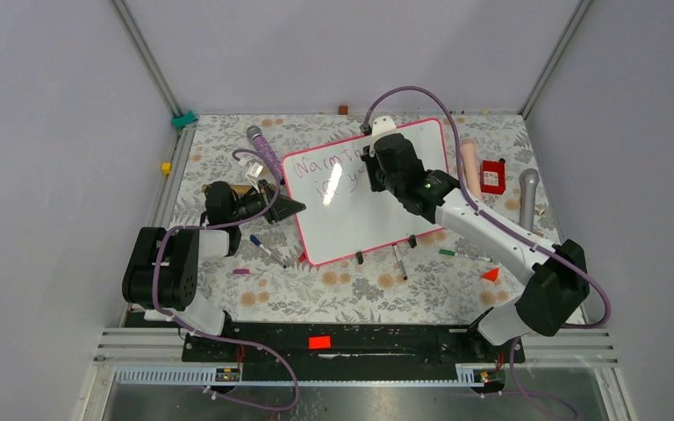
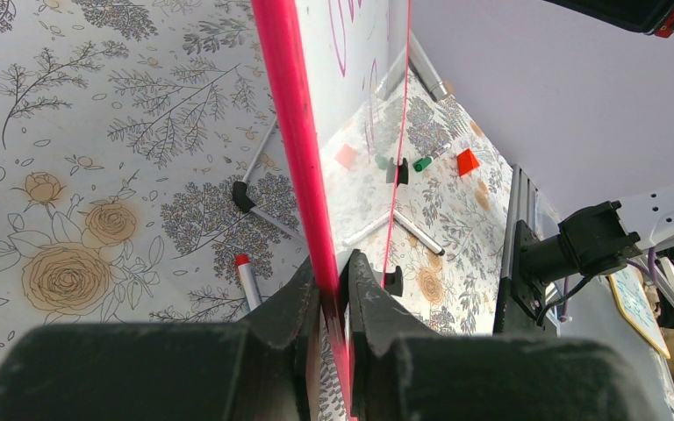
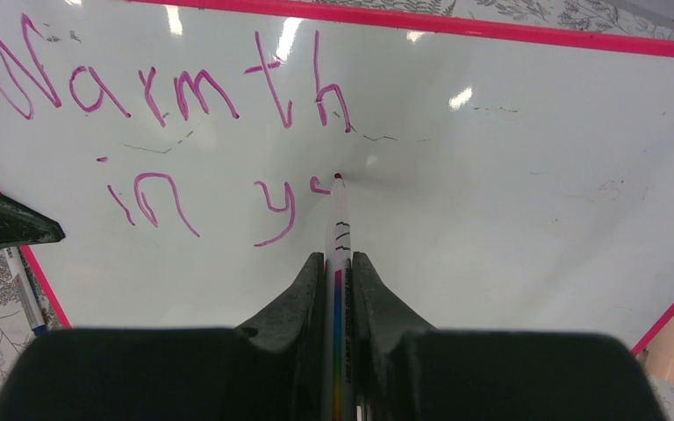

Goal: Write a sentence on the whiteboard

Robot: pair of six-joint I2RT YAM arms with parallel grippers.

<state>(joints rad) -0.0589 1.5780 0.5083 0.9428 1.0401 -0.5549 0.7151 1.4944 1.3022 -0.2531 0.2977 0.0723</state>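
Two arms rise from the near edge of the floral worktop, with loose pens and a small red wedge scattered just beyond them towards the near right corner. On the left side, the left end effector is clamped on the pink-red frame of the whiteboard, its two fingers pinching the board's left edge. The whiteboard sits skewed across the middle of the worktop, its far right corner reaching towards the far edge.

Over the board's upper half, the right end effector grips a white marker between closed fingers, and the marker's tip touches the glossy surface. The sentence runs in purple-pink handwriting at the far left part of the board. "Warmth" fills the top line. Beneath it stand "in", a "y" and a short curved stroke that ends at the marker tip. The rest of the board, to the right of the writing, carries only faint smudges and glare.

A red box lies off the board's right edge, near the worktop's right side.
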